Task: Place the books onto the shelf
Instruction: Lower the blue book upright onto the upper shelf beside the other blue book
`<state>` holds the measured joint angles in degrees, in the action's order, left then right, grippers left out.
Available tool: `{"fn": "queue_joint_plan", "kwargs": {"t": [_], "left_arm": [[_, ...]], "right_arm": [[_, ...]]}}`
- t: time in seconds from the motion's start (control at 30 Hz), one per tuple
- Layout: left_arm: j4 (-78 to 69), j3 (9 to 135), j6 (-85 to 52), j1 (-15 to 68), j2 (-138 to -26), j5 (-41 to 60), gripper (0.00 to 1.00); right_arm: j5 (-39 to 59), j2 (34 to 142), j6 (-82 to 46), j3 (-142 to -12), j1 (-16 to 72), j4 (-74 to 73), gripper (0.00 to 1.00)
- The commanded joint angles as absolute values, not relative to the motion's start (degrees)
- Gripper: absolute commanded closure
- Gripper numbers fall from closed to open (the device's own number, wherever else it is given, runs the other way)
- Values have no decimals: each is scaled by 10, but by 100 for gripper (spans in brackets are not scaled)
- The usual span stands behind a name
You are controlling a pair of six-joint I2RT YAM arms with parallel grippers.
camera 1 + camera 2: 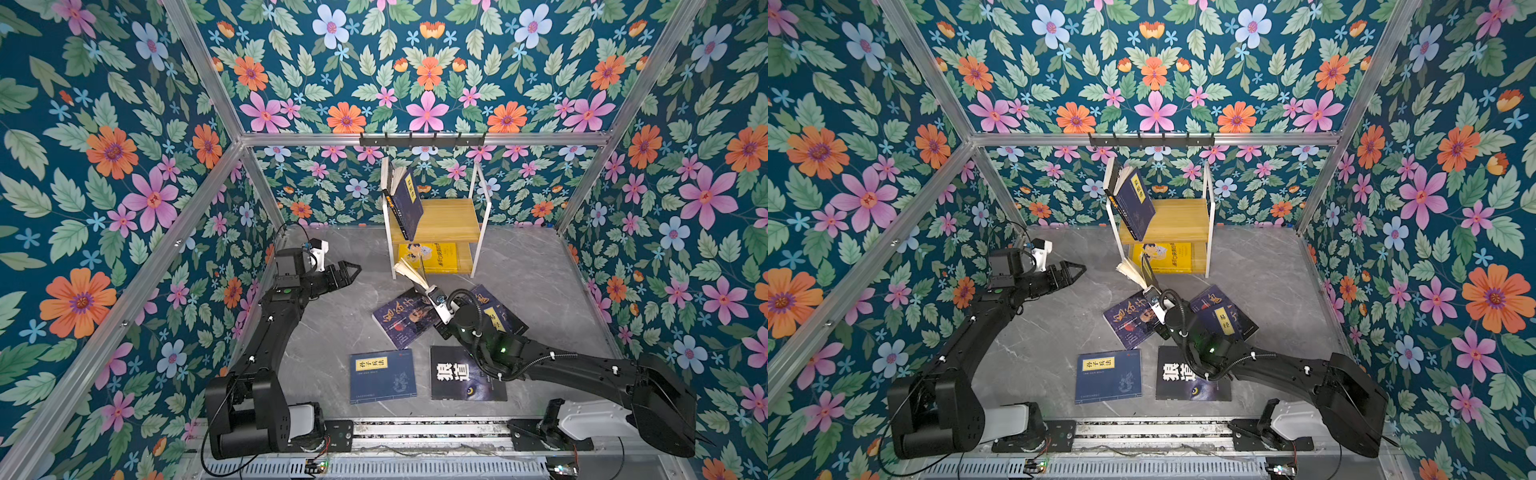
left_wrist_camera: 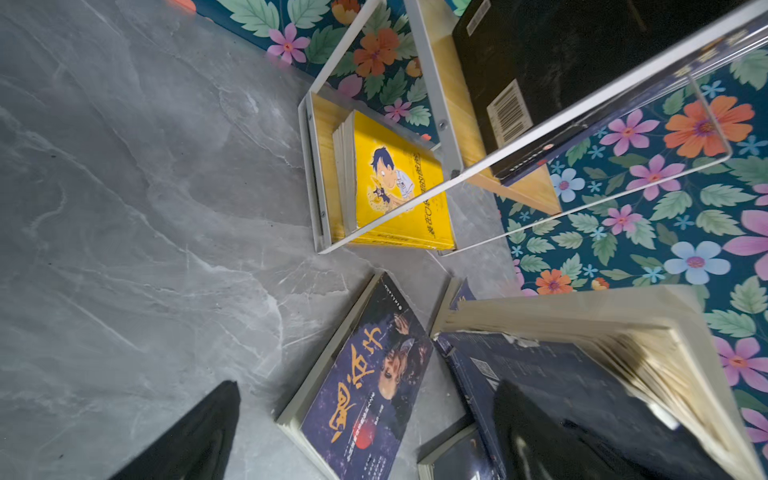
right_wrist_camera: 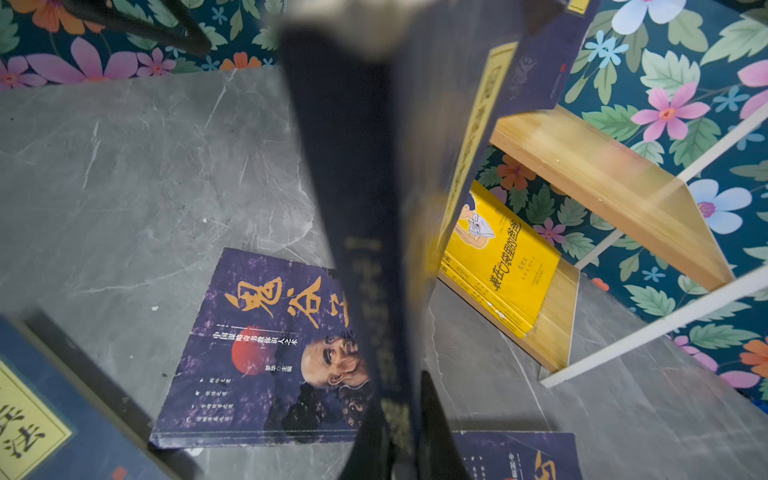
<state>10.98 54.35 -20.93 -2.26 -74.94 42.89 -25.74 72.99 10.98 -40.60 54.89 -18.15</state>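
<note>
Navy book (image 1: 409,272) clamped at one end in right gripper (image 1: 429,289), held off table (image 1: 332,332) just before front left leg of shelf (image 1: 449,220), long axis running from gripper toward shelf, loose pages fanning leftward; left gripper (image 1: 351,274) off to the left, jaws wide apart.

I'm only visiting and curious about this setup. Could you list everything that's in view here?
shelf: one, white frame, yellowish boards, by the back wall
top-board books: at least two, navy and black, leaning at the shelf's left end
lower-board books: a stack, yellow, lying flat
table books: five, four navy and one black, flat in front of the shelf
held book: one, navy, pages fanned, before the shelf
hook rail: one, black, above the shelf
table: one, grey marbled
walls: teal, floral, around the table
left gripper: black, open, empty
right gripper: black, shut on the held book
</note>
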Motion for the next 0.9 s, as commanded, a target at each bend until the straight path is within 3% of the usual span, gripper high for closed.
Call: {"fn": "queue_joint_plan", "kwargs": {"t": [0.0,0.53,0.87], "left_arm": [[134,554,-163,-25,-752,384,2],[127,543,-141,-28,-748,361,0],[123,541,-143,-28,-742,362,0]], "right_arm": [[-248,706,54,-420,539,-187,100],[-225,649,-30,-492,469,-184,100],[-220,734,-28,-606,404,-175,100]]}}
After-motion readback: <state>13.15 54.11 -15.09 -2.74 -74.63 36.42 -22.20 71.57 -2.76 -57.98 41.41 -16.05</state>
